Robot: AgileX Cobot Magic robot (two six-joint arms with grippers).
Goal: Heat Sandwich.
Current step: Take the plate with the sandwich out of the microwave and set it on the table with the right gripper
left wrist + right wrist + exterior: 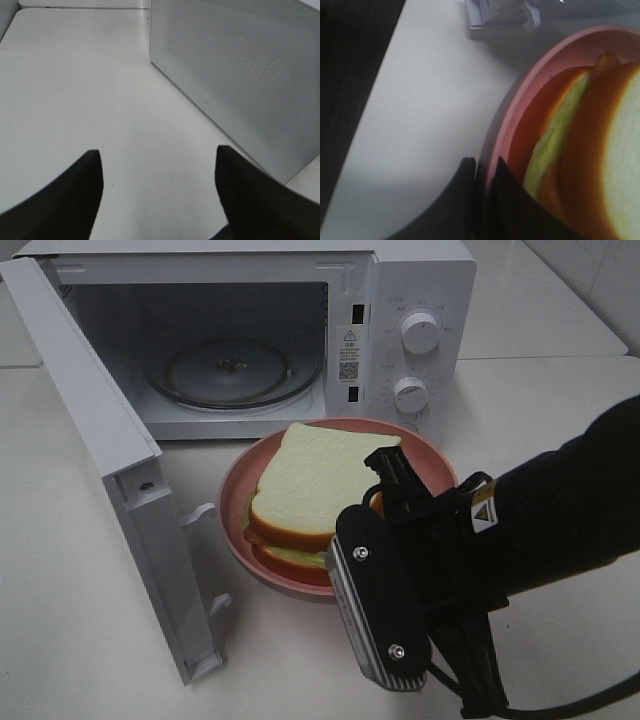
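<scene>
The sandwich (310,485), white bread with a brown crust and a pale green filling, lies on a round pink plate (233,502) in front of the open microwave (425,290). My right gripper (385,475) is at the plate's near right rim. In the right wrist view its fingers (506,182) are shut on the plate's rim (520,100), one inside and one outside, right beside the sandwich (580,150). My left gripper (159,175) is open and empty over bare table next to the microwave's open door. It is out of the exterior view.
The microwave door (100,440) stands swung open to the left of the plate, and its lower edge shows in the right wrist view (510,12). A glass turntable (235,370) lies inside the cavity. Two knobs (420,332) are on the right panel. White table (80,640) lies all around.
</scene>
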